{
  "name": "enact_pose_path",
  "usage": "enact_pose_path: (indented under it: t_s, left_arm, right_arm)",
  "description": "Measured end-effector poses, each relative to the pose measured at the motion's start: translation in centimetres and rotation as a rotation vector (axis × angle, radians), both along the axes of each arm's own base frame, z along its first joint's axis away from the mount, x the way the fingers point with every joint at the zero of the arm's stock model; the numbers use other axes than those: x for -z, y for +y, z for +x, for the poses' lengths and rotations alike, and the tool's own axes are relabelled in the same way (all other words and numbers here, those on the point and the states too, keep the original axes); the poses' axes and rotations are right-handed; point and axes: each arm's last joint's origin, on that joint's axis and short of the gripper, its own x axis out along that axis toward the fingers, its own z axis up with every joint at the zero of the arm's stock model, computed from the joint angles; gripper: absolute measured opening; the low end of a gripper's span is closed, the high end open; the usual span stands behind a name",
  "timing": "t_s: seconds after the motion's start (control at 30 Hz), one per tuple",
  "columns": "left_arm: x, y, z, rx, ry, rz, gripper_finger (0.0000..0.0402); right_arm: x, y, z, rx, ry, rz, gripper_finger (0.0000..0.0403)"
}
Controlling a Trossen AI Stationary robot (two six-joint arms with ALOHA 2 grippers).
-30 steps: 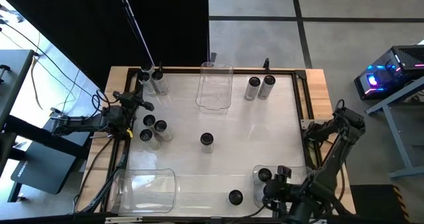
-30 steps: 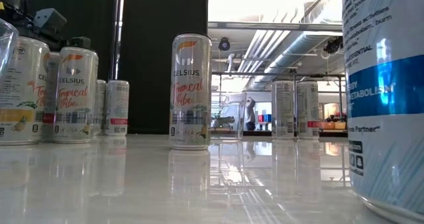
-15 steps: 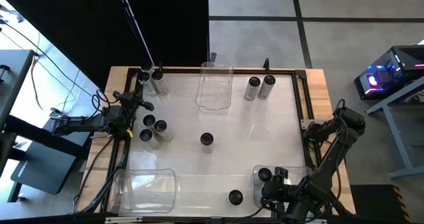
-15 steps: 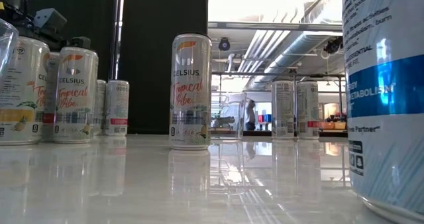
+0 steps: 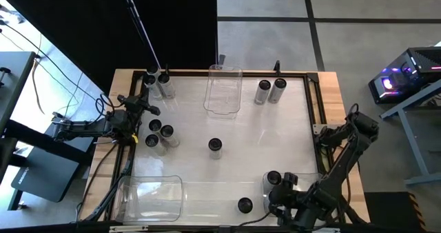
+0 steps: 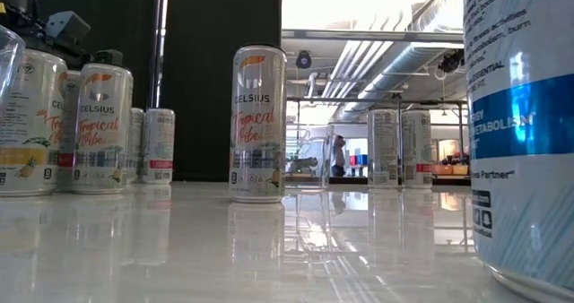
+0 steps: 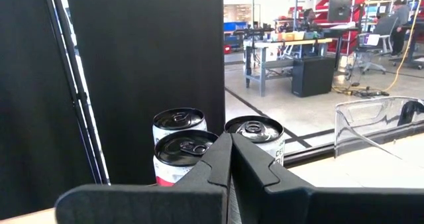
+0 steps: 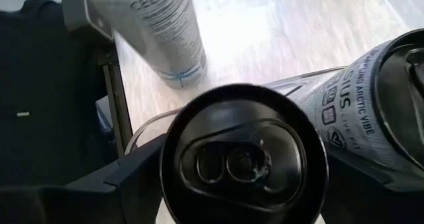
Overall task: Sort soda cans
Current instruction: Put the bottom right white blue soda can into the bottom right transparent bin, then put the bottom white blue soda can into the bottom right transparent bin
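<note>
Silver-sided, dark-topped soda can (image 8: 244, 159) stands in the clear plastic bin (image 5: 266, 200) at the tabletop's near right corner, between my right fingers (image 8: 142, 177), now spread apart; next I lift clear, left fingers (image 7: 228, 164) pressed together.

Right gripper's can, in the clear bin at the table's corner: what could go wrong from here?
1. The can at the right gripper stands tight beside a second can in the clear bin; a sideways pull-away could topple either.
2. A lone can stands just outside that bin, where the arm might clip it.
The left gripper waits shut at the table's left edge.
</note>
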Motion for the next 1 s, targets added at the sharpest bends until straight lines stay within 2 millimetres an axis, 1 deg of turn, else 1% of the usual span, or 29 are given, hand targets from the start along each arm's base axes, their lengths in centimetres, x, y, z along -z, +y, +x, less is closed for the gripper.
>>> enact_pose_path:
  t_s: [0.3, 0.43, 0.77, 0.87, 1.0]
  left_arm:
    - [0.0, 0.0, 0.0, 0.0, -0.001, 0.0, 0.0]
    - [0.0, 0.0, 0.0, 0.0, 0.0, 0.0, 0.0]
    - [0.0, 0.0, 0.0, 0.0, 0.0, 0.0, 0.0]
    - [0.0, 0.0, 0.0, 0.0, 0.0, 0.0, 0.0]
    - [0.0, 0.0, 0.0, 0.0, 0.0, 0.0, 0.0]
  right_arm:
    - [0.0, -0.4, 0.6, 0.006, 0.091, 0.081, 0.0319]
    - [-0.6, -0.5, 0.5, 0.002, 0.099, 0.096, 0.032]
    - [-5.1, -1.0, 0.3, -0.016, 0.047, 0.097, 0.0321]
    - [-6.8, -1.1, 0.2, -0.033, 0.034, 0.08, 0.0321]
    - [-9.7, -1.3, 0.1, -0.052, -0.015, 0.067, 0.0321]
